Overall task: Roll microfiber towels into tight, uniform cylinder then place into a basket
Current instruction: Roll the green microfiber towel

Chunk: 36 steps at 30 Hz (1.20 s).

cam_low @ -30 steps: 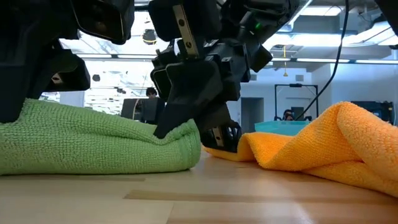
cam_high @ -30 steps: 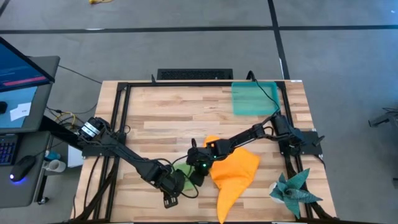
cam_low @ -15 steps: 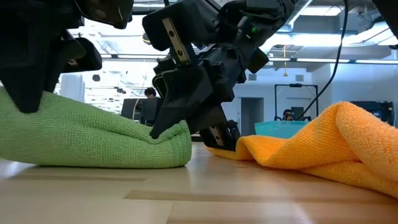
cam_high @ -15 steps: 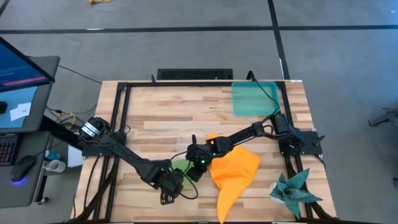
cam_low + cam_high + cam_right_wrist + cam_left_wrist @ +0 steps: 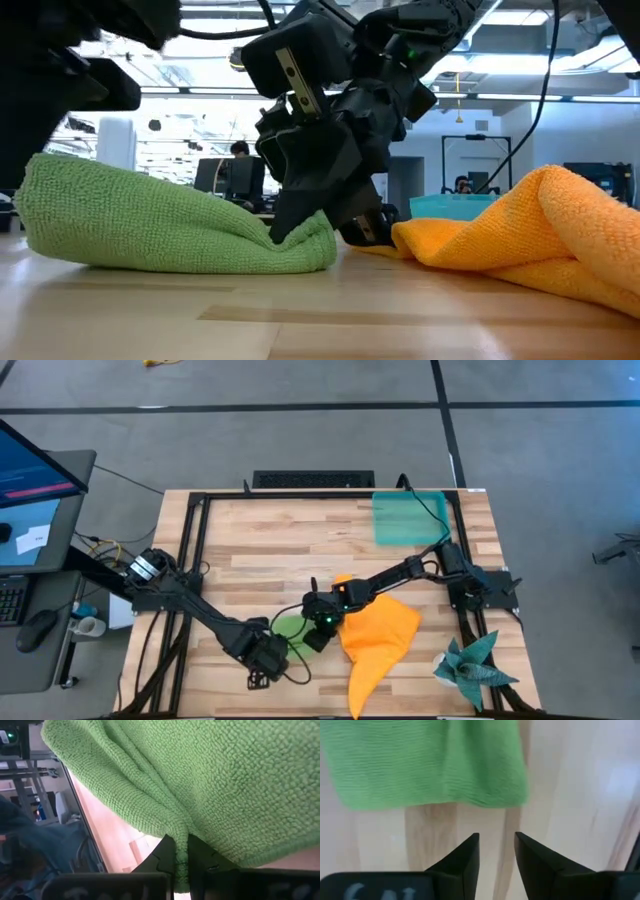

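Lime green microfiber towel (image 5: 170, 225), a loose lump near the table's front edge, is now free of the left gripper (image 5: 496, 851), which backs off with fingers apart, while the right gripper (image 5: 181, 851) stays clamped on its edge, so rolling isn't finished.

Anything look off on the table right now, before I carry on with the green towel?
Yes. The green towel is a loose, flattened fold, not a tight roll, pinched at one edge by the right gripper. The orange towel lies crumpled and unrolled. The basket holds no towel.
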Each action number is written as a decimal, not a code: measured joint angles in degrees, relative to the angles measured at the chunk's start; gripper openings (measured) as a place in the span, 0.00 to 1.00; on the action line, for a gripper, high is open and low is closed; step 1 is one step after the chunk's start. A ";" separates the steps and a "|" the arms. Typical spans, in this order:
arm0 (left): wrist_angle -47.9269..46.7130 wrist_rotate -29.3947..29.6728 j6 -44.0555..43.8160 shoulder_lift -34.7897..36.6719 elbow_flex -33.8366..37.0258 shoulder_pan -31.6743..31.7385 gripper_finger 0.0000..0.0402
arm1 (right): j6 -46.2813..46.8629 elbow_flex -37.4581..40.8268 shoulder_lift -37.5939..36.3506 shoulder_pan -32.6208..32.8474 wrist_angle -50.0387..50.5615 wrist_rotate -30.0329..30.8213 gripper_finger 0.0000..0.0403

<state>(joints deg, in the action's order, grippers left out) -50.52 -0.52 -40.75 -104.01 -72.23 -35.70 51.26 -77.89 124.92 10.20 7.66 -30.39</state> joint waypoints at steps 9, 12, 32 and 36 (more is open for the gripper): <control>3.68 15.36 3.66 0.28 -3.95 -9.23 0.25 | -0.69 -0.03 0.01 -0.91 -0.24 0.33 0.10; 7.37 23.06 9.50 0.17 -4.02 -11.46 0.23 | -0.69 -0.04 0.02 -0.90 -0.36 0.33 0.10; 17.65 23.38 11.83 -1.14 7.78 -3.85 0.10 | -1.63 -0.11 0.07 -0.83 -0.76 0.35 0.10; 15.60 26.47 10.58 -1.14 8.00 -3.63 0.09 | -1.67 -0.11 0.11 -0.82 -0.76 -0.43 0.10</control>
<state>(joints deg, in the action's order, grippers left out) -34.92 25.95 -30.17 -105.14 -64.23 -39.33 49.59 -78.00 125.03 9.39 6.90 -30.82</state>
